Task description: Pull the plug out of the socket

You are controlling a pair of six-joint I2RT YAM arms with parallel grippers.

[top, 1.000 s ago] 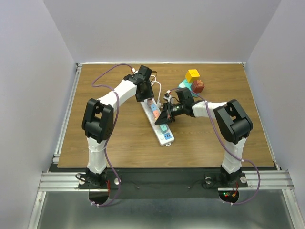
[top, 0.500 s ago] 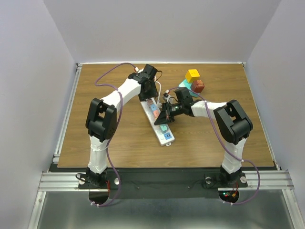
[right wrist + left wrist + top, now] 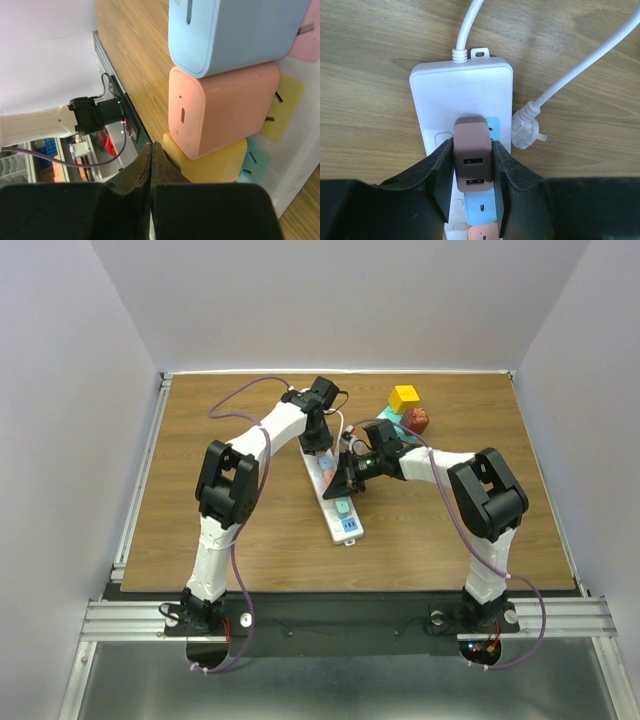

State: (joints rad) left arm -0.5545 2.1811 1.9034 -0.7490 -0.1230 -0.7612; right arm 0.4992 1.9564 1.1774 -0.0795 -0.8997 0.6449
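Left hand [image 3: 472,145] clasps the brown plug [image 3: 473,156], apparently seated in the socket [image 3: 445,95].

The left arm [image 3: 258,435] extends forward, wrist angled downward; the left gripper [image 3: 472,161] has both fingers pressed against opposite sides of a dusty-pink rectangular plastic plug [image 3: 471,144]. The right arm [image 3: 438,468] reaches inward; the right gripper [image 3: 151,152] has its fingers closed pad to pad.
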